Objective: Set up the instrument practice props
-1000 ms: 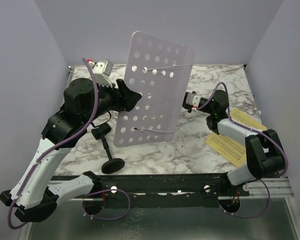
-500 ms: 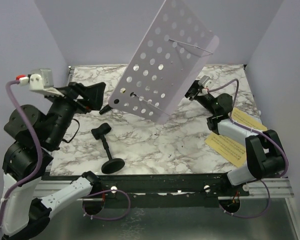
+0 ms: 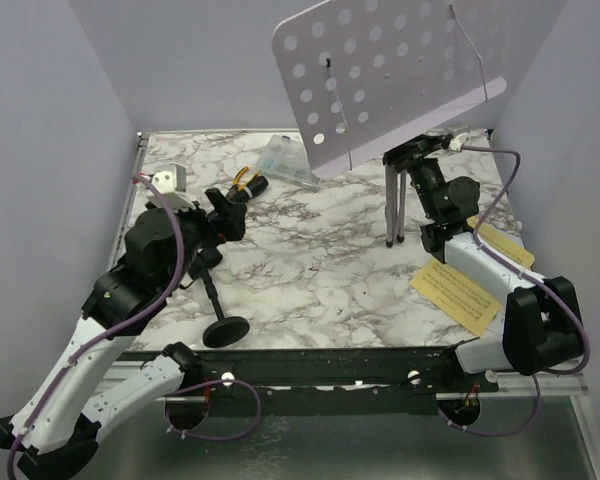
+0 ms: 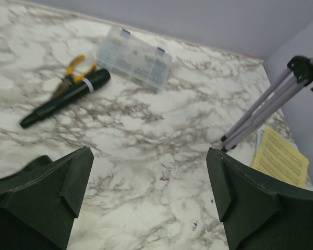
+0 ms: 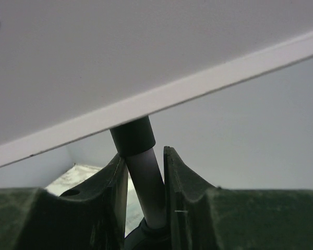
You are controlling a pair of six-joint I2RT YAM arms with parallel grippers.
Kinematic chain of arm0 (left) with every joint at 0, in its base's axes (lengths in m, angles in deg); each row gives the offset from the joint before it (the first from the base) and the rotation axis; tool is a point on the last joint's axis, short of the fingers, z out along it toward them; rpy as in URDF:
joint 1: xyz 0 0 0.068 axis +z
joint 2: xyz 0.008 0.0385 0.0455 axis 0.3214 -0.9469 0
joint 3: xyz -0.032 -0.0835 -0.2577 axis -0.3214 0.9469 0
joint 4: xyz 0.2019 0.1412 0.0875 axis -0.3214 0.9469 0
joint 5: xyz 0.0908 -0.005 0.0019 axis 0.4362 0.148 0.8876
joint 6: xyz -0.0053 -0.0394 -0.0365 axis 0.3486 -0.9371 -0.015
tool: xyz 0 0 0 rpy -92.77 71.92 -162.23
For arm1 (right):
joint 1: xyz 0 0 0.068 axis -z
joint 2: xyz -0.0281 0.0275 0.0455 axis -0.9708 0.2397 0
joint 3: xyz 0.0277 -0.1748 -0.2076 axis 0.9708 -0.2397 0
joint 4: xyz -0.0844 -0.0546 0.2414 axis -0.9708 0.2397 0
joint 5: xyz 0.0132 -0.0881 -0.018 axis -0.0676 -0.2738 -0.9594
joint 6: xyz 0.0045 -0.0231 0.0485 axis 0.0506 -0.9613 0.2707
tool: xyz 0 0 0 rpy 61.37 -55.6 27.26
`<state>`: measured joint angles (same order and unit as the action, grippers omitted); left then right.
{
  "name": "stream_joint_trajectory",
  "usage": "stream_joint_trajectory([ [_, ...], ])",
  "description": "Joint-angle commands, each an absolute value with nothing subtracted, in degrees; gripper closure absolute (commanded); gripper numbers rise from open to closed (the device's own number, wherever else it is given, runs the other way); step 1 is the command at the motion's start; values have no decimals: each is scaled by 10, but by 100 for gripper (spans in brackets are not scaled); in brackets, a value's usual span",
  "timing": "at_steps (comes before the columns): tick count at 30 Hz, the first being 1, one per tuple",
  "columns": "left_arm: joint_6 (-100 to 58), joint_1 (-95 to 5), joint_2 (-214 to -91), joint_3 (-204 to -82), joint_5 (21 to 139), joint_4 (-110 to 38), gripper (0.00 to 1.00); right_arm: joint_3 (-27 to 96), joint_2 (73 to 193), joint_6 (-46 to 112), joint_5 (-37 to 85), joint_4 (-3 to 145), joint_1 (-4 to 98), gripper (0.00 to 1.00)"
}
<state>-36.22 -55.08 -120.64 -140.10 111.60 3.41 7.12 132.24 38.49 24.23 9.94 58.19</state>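
My right gripper [image 5: 144, 159] clamps its jaws on the pole of the music stand [image 3: 380, 70], upright at the table's [image 3: 310, 290] far right on bunched legs. My left gripper [image 4: 148, 153] hangs wide apart, empty. Released now, the top-heavy stand likely topples onto the sheet music [image 3: 458, 297] or microphone [image 4: 68, 98].

Showing white shells over black joint housings on the left arm [image 3: 130, 285] and the right arm [image 3: 472, 262]. Trailing a purple cable [image 3: 508, 153] along each arm, looping clear near the wrists. Carrying a small white-grey camera block [image 3: 168, 180] at the left wrist. Ending in dark, matt, wedge-shaped left fingers [image 4: 47, 195]. Presenting grooved inner faces on the right fingers [image 5: 185, 200].
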Motion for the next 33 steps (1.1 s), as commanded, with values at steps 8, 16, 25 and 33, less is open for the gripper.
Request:
stream_joint_trajectory([
  [8,-485,-550,-1356,-1158,703,-444,14,102,1267,474,36,158,512,99],
  [16,-334,-650,-1530,-1205,847,-552,27,123,1246,464,-59,273,474,100],
  [25,-301,-698,-1674,-1251,952,-653,30,115,1242,347,-105,253,426,99],
  [33,-286,-702,-1681,-1233,986,-653,64,57,1213,275,-130,148,413,99],
])
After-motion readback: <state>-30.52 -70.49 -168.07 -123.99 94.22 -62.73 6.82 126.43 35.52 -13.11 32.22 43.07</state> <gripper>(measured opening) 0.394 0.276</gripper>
